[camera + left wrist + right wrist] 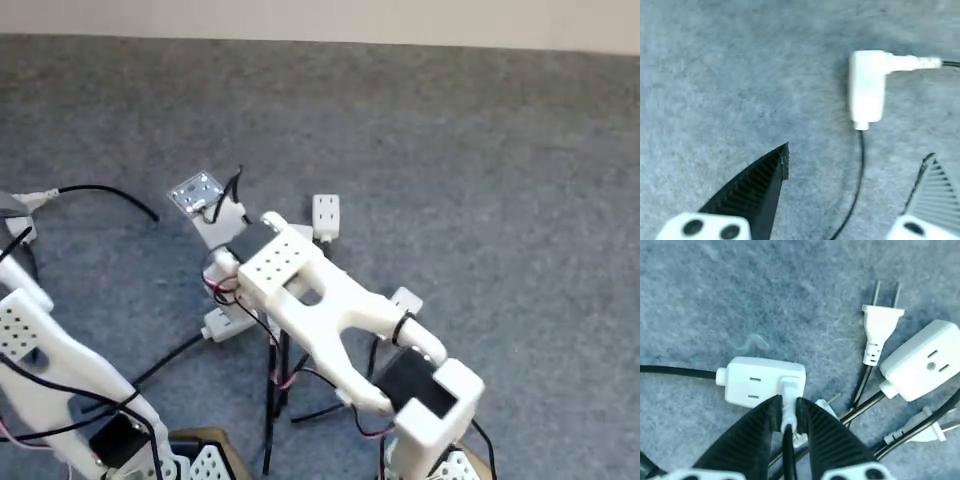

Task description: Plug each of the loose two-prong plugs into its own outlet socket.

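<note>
Everything's laid out on a grey-blue carpet (480, 150), with a pale strip of wall (320, 18) along the far edge in the high view. The right arm (340, 310) stretches over the middle of a tangle of cords.

The right gripper (789, 405) has its fingers pinched tight on a white plug (790, 387). That plug sits against the face of an outlet block (752, 380), right beside an open pair of slots on the same block. Honestly can't tell how deep the prongs are in. A black cord (675, 371) comes out of the block's far end.

Near that, a loose two-prong plug (881, 320) lies flat with both prongs bare, pointing away from the gripper. Just beside its cord is a second outlet block (922, 360), slots facing up with nothing in them. Another small plug (929, 429) lies close by, prongs bare too.

The left gripper (857, 155) hangs over bare carpet, fingers spread wide and gripping nothing. Ahead of it a white cord fitting (867, 87) lies flat. A thin black lead (860, 170) runs from it back between the fingers. Can't make out whether that fitting is a socket or a plug.
</note>
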You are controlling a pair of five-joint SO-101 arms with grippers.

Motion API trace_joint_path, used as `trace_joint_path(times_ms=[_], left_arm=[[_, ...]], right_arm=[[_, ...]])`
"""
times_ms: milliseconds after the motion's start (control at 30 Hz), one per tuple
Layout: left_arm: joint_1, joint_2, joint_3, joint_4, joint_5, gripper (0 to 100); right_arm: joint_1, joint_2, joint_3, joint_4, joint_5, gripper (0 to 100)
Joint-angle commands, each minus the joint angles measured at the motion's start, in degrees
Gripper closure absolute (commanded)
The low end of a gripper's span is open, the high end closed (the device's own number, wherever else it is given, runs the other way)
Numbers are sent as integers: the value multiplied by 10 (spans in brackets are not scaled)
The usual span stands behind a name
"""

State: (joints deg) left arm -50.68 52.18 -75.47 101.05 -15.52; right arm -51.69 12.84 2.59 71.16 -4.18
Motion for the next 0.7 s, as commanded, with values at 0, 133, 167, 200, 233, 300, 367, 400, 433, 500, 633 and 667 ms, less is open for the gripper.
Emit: trace_joint_path(times_ms=[0, 133, 167, 200, 233, 300, 367, 400, 433, 500, 633, 667], left_arm=[[37, -70, 40, 11, -7, 607], [87, -163, 191, 11, -47, 607], [102, -192, 236, 11, -59, 607], [117, -221, 280, 11, -69, 607], [133, -251, 324, 11, -80, 607], [168, -311, 409, 11, -110, 607], [205, -366, 493, 11, -149, 607], [226, -393, 533, 11, -169, 607], [245, -417, 575, 10, -186, 607], [283, -465, 655, 10, -218, 620], [354, -537, 792, 5, -280, 656], [369, -552, 822, -5, -288, 657]], right_arm=[[-1, -10, -102, 64, 32, 871], [3, -10, -222, 143, 41, 807], [4, -9, -257, 167, 42, 807], [6, -9, -294, 192, 42, 807], [11, -9, -335, 219, 42, 807], [20, -9, -420, 273, 42, 807], [37, -12, -500, 301, 58, 807], [49, -22, -520, 301, 67, 807], [66, -38, -521, 300, 71, 807], [99, -77, -509, 299, 74, 807], [194, -178, -414, 298, 104, 807], [218, -207, -386, 298, 115, 807]])
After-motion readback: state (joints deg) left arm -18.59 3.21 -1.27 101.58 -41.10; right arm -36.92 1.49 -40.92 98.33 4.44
